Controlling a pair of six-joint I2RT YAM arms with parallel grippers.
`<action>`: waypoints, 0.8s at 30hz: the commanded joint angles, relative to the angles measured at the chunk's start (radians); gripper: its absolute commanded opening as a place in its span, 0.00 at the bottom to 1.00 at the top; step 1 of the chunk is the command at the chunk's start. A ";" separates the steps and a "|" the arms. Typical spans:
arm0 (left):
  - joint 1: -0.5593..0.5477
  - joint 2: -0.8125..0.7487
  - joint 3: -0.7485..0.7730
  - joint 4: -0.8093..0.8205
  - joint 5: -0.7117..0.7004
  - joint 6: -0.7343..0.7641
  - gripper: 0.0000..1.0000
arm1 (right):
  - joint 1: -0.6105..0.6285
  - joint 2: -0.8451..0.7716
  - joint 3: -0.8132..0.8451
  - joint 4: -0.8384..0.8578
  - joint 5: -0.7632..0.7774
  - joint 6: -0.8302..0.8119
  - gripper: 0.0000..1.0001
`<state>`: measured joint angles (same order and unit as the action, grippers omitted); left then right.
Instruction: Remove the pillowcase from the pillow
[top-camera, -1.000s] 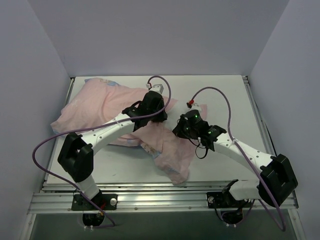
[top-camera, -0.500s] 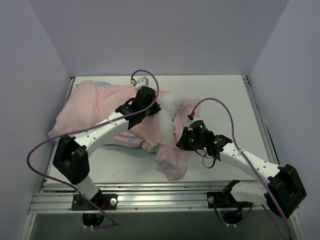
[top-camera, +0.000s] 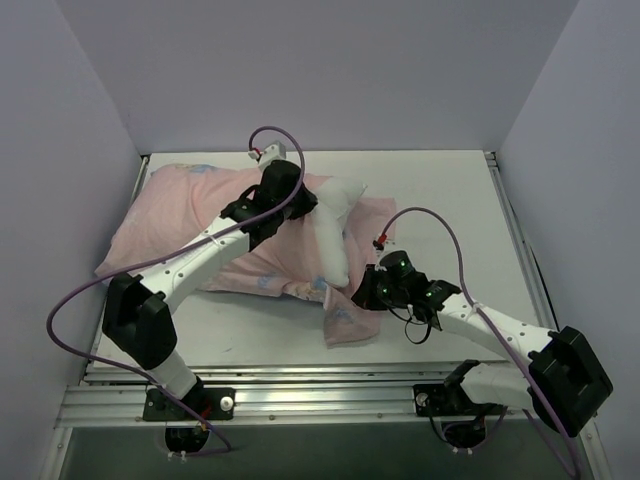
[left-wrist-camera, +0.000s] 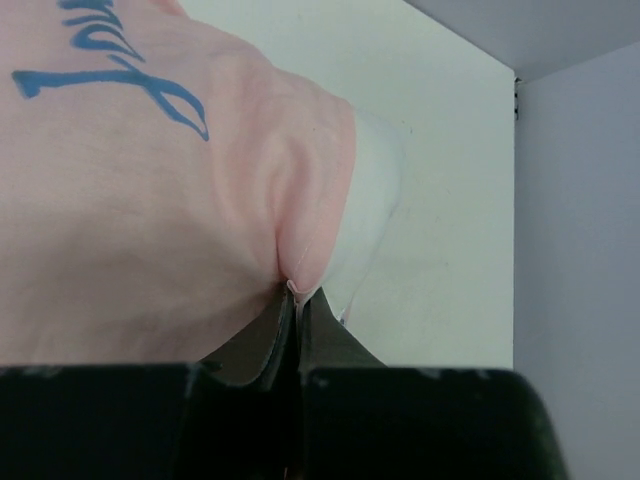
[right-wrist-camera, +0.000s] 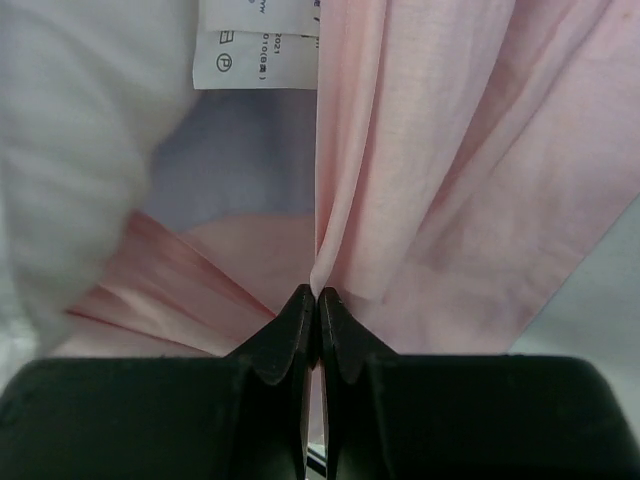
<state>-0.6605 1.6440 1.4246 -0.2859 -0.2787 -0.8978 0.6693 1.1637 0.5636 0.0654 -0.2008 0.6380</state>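
Right wrist view: the right claw is pinched fully closed on a fold of the pink pillowcase. The white pillow and its care tag lie just beyond. In the left wrist view, the left claw is likewise clamped tight on pink fabric, and a white pillow corner bulges out beside it over the surface. The peeling step looks partway done. The top view shows bare pillow between the arms, with most of it covered at the far left. Next, the claws likely need to let go.

Pink pillowcase, plain white pillow
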 joint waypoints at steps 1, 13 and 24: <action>0.065 -0.067 0.144 0.108 -0.057 0.010 0.02 | 0.010 -0.024 -0.048 -0.104 -0.036 -0.032 0.00; -0.008 -0.238 -0.096 0.057 0.253 0.088 0.02 | -0.007 0.005 0.059 0.011 0.067 -0.050 0.11; -0.028 -0.496 -0.150 -0.148 0.170 0.161 0.75 | -0.033 -0.233 0.139 -0.104 0.084 -0.149 0.79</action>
<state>-0.6868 1.2373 1.2411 -0.3649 -0.0593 -0.7700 0.6407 0.9497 0.6422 -0.0040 -0.1196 0.5396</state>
